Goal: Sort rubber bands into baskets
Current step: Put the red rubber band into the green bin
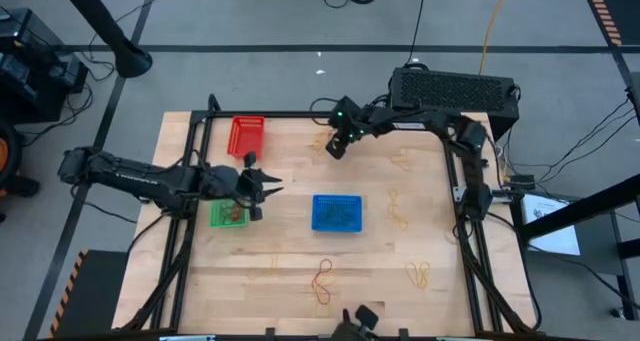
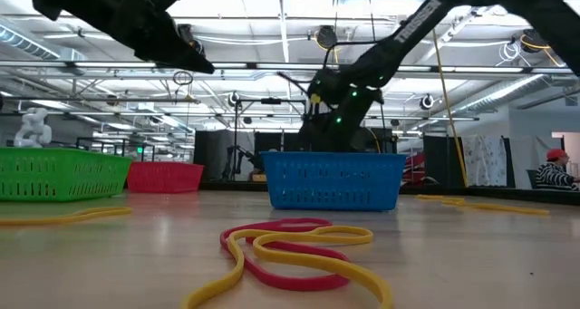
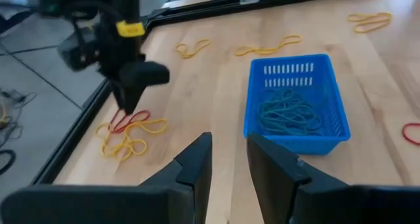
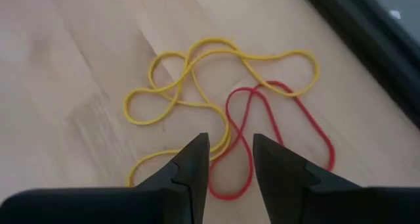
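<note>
My right gripper (image 1: 335, 147) (image 4: 230, 159) is open at the table's far side. Its fingers point down over a tangle of yellow bands (image 4: 190, 79) and one red band (image 4: 275, 125) lying flat on the wood; I cannot tell whether they touch them. My left gripper (image 1: 263, 186) (image 3: 229, 159) is open and empty, up above the table beside the green basket (image 1: 229, 215). The red basket (image 1: 247, 136) stands at the far left. The blue basket (image 1: 337, 212) stands mid-table and holds green and dark bands (image 3: 289, 112).
More yellow bands lie on the right half of the table (image 1: 400, 213) and near the front right (image 1: 418, 273). A red and yellow tangle (image 1: 322, 279) (image 2: 290, 250) lies near the front edge. A black box (image 1: 455, 89) stands behind the far right corner.
</note>
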Controlling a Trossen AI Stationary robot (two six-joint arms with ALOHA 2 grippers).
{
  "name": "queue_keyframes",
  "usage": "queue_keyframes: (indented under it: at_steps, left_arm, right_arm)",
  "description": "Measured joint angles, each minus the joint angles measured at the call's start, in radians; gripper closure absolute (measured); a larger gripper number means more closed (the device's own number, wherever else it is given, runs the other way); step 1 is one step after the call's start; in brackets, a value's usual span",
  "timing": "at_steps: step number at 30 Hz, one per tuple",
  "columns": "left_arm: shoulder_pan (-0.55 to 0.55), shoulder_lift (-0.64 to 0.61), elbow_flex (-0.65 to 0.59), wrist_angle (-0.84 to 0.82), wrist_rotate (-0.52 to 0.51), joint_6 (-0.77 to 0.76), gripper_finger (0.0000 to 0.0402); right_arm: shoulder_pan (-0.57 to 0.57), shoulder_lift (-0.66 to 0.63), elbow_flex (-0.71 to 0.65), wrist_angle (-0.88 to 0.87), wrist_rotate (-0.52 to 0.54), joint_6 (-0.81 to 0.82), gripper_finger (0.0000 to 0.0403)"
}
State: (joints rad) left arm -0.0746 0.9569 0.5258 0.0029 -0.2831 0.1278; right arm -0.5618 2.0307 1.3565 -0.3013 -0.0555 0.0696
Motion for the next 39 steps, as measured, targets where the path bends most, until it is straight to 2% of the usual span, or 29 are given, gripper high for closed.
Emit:
queue_keyframes:
  at_steps: [6, 14, 16, 20, 22, 30, 36, 39]
  left_arm:
    - [0.084, 0.000, 0.000, -0.003, 0.075, 0.010, 0.0297]
    - [0.137, 0.000, 0.000, -0.004, 0.144, 0.009, 0.0297]
    - [0.141, 0.000, 0.000, -0.003, 0.152, 0.003, 0.0297]
    - [0.140, 0.000, 0.000, -0.003, 0.153, -0.014, 0.0297]
    - [0.140, 0.000, 0.000, -0.003, 0.153, -0.015, 0.0297]
    - [0.140, 0.000, -0.001, 0.018, 0.161, -0.016, 0.0297]
    - [0.138, 0.005, -0.054, 0.158, 0.255, 0.012, 0.0297]
    - [0.136, 0.006, -0.080, 0.219, 0.263, 0.040, 0.0297]
  right_arm:
    - [-0.008, 0.086, 0.092, -0.124, -0.003, -0.047, 0.0291]
    - [-0.031, 0.104, 0.100, -0.213, -0.008, -0.064, 0.0297]
    - [-0.031, 0.105, 0.100, -0.231, -0.006, -0.064, 0.0315]
    - [-0.026, 0.105, 0.100, -0.254, -0.005, -0.069, 0.0384]
    - [-0.018, 0.104, 0.099, -0.256, 0.001, -0.074, 0.0394]
    - [0.021, 0.013, 0.089, -0.284, -0.001, -0.059, 0.0402]
    - [0.088, -0.099, 0.092, -0.290, 0.000, -0.031, 0.0402]
    - [0.144, -0.157, 0.092, -0.265, -0.003, -0.018, 0.0403]
